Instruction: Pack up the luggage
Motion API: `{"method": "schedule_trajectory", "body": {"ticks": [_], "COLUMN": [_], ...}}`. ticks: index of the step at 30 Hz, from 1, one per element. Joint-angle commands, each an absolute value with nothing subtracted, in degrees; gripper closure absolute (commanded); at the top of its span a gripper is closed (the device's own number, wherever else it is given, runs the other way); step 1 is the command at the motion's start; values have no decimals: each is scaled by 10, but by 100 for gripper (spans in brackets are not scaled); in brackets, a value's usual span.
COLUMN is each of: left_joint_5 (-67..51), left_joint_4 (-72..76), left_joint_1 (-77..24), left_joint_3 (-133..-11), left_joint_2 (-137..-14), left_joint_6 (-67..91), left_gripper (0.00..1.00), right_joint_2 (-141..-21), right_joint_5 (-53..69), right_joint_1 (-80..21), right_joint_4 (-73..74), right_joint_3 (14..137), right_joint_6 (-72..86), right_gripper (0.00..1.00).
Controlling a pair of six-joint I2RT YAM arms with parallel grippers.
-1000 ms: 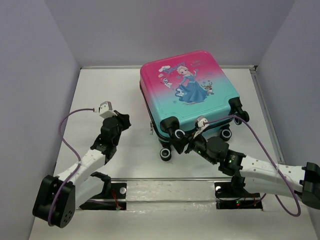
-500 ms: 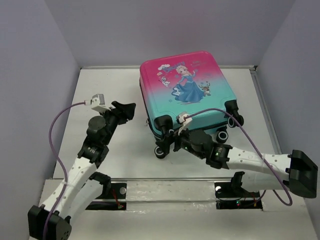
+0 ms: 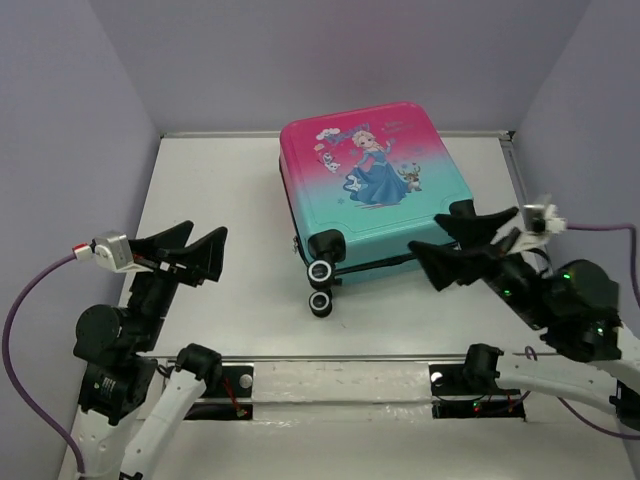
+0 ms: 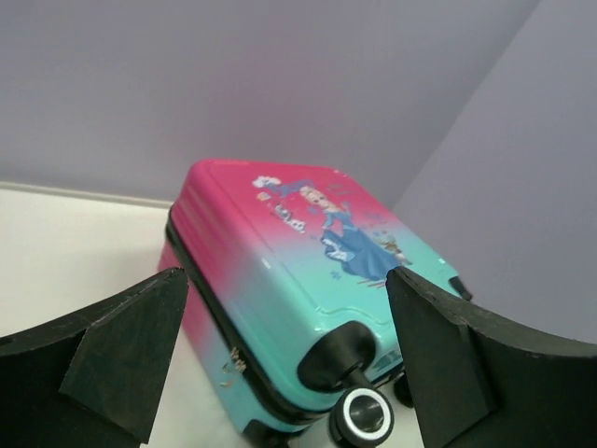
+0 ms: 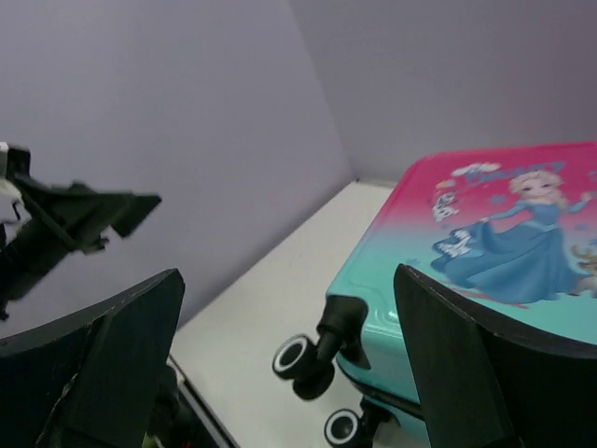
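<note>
Pink fading to teal, the small hard-shell child's suitcase [image 3: 375,195] with the cartoon princess in a blue dress lies flat on the white table [image 3: 230,170]. It sits on the table's far right part, close to the back edge, with its picture side up and its black wheels [image 3: 320,272] pointing toward the table's near edge.

In the last second I have seen both arms leave it. The right gripper [image 3: 425,238] was down at the wheel end of the case, and it now hangs raised over the table's near right part, clear of the shell. The left gripper [image 3: 207,232] was shut and low near the table's middle. It is now lifted over the near left part, well apart from the case. Both sets of fingers have spread wide and hold nothing. The case has also shifted a little, its wheel end now lying more squarely.

The 2 shell halves meet all along the black trim, and no dark lining shows in either wrist view. I judge the luggage closed and the packing at or near its end, with the arms clearing away. I cannot tell whether the zip is fully run.
</note>
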State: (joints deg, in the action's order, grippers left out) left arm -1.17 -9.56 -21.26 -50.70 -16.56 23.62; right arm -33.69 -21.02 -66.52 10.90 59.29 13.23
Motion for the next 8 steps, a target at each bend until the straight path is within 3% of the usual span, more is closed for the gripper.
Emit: {"method": "schedule_trajectory", "body": {"ticks": [1, 8], "left_joint_5": [33, 4], "left_joint_4": [-156, -101], "left_joint_1": [-210, -210], "left_joint_3": [-513, -455], "left_joint_2": [-151, -149], "left_joint_6": [184, 191], "left_gripper": [1, 1], "right_joint_2": [-242, -213], "right_joint_5": [-329, -417], "right_joint_1": [-670, -670], "right_joint_4": [125, 67], "right_joint_3": [556, 437], "right_joint_6": [111, 135], "right_gripper": [0, 0]}}
